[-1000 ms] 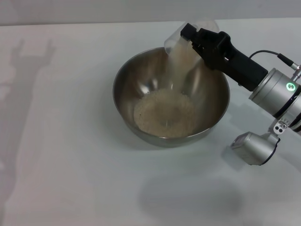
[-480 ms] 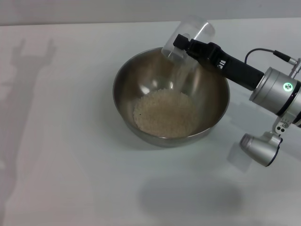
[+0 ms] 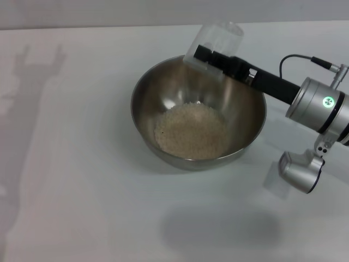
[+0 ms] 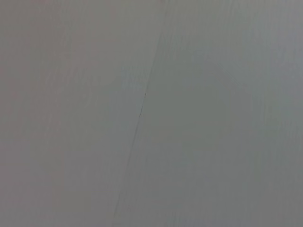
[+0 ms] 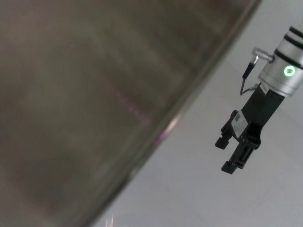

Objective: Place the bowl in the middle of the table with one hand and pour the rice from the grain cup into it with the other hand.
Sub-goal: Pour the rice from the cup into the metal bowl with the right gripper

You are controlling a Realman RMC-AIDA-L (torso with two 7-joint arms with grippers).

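The steel bowl (image 3: pixel 143 136) stands in the middle of the white table (image 3: pixel 76 196) with a heap of pale rice (image 3: pixel 191 131) on its bottom. Over the bowl's far rim my right gripper (image 3: pixel 209 56) is shut on the clear grain cup (image 3: pixel 217 37), which is tipped mouth-down toward the bowl and looks empty; no grains are falling. The right wrist view is filled by the blurred bowl wall (image 5: pixel 85 94). Beyond it, that view shows my left gripper (image 5: pixel 223 156) open above the table with nothing in it. The head view shows only that arm's shadow at the left.
The left wrist view holds just a plain grey surface with a thin line (image 4: pixel 139 113). Bare white tabletop lies to the left of the bowl and in front of it. The right arm's silver wrist (image 3: pixel 319 106) hangs over the table's right side.
The stream of rice from the cup has stopped. My right wrist has turned the cup further over and slightly to the left, and the rice heap in the bowl has grown.
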